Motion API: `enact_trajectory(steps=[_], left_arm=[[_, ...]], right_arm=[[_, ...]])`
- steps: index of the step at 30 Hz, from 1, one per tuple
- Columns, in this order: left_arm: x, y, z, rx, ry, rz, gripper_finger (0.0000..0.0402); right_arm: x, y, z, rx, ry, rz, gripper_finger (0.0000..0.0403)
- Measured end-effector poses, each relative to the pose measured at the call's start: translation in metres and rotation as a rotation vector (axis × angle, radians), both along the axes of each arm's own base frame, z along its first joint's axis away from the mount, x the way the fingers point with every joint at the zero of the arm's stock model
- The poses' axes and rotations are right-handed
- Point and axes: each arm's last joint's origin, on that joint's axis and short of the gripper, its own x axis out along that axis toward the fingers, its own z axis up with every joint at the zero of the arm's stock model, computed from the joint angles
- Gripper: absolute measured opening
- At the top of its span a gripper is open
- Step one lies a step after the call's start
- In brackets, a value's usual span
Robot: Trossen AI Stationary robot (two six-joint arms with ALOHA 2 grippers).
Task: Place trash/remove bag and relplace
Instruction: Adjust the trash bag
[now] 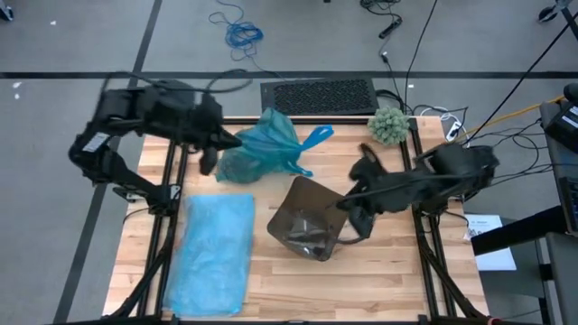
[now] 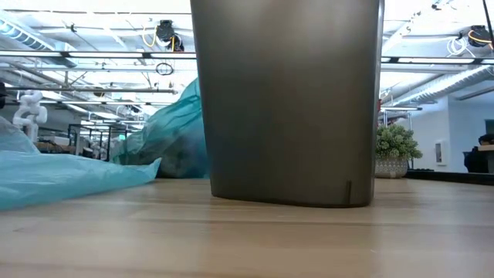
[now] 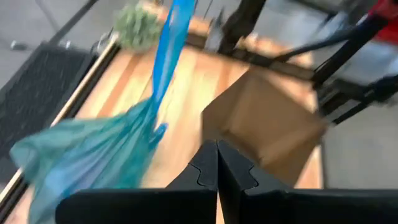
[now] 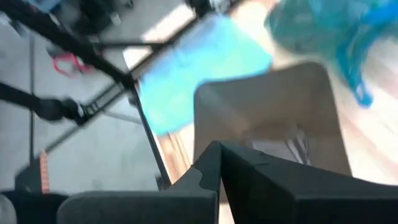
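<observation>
Bin (image 1: 312, 221) shown unlined on the desk (image 1: 397, 271); tied full bag (image 1: 262, 149) removed. Left gripper (image 1: 209, 161) and right gripper (image 1: 361, 219) fingers closed, empty. Next: flat fresh bag (image 1: 217, 253) must be fitted.

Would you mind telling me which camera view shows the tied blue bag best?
The high view: the tied blue bag shows whole, knot included. The low view catches part beside the bin; both wrist views show it blurred.
</observation>
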Motion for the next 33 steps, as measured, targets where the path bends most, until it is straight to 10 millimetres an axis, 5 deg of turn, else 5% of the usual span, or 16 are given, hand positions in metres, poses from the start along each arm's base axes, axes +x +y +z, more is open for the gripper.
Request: enact_trajectory(steps=[10, 18, 22, 28, 33], left_arm=[[0.049, 0.038, -0.066, -0.083, 0.069, 0.026, 0.0], [0.064, 0.061, -0.144, -0.272, 0.139, -0.146, 0.0], [0.07, 0.078, -0.185, -0.295, 0.126, -0.079, 0.0], [0.087, 0.111, -0.214, -0.318, -0.156, 0.035, 0.0], [0.093, 0.137, -0.258, -0.392, -0.083, 0.126, 0.0]], right_arm=[[-0.012, -0.003, 0.013, -0.065, -0.099, -0.001, 0.0], [-0.012, -0.002, 0.013, -0.067, -0.098, 0.012, 0.0], [-0.012, -0.002, 0.013, -0.067, -0.098, 0.013, 0.0], [-0.018, -0.005, 0.016, -0.059, -0.11, 0.017, 0.0], [-0.026, -0.009, 0.021, -0.027, -0.131, -0.004, 0.0]])
